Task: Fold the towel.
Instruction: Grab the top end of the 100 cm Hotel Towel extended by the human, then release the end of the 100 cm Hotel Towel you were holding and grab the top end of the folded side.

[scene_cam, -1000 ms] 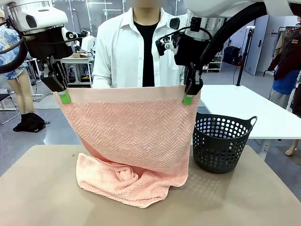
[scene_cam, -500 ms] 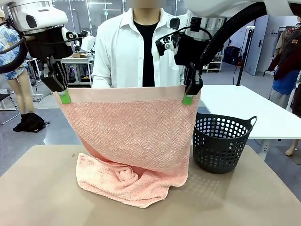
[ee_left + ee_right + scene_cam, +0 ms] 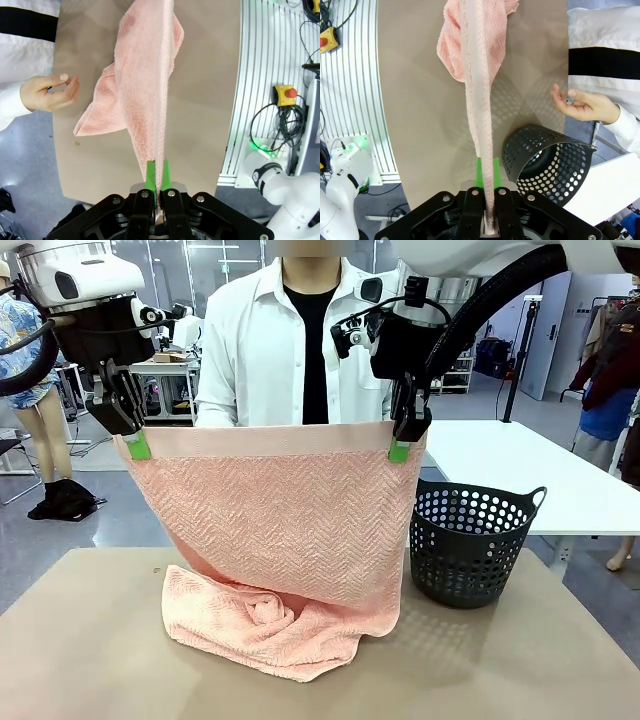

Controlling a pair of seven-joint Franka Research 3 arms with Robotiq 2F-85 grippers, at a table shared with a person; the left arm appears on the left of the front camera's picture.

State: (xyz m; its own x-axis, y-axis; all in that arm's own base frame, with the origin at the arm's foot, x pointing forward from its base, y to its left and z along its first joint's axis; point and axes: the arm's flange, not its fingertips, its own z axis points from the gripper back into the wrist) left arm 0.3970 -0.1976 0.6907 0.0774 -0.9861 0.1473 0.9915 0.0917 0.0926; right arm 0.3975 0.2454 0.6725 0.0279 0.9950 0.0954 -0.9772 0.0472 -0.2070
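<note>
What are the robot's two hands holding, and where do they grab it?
Both hold the towel: the left gripper and the right gripper each pinch one top corner.

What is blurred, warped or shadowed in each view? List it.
Front view: sharp, evenly lit; the towel and basket cast soft shadows on the table. Left wrist view: wide-angle bend in the ribbed rail. Right wrist view: dotted basket shadow; towel edge soft near the right claw.

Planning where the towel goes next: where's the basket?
In the front view the black basket stands on the table at the right, just beside the hanging towel.
</note>
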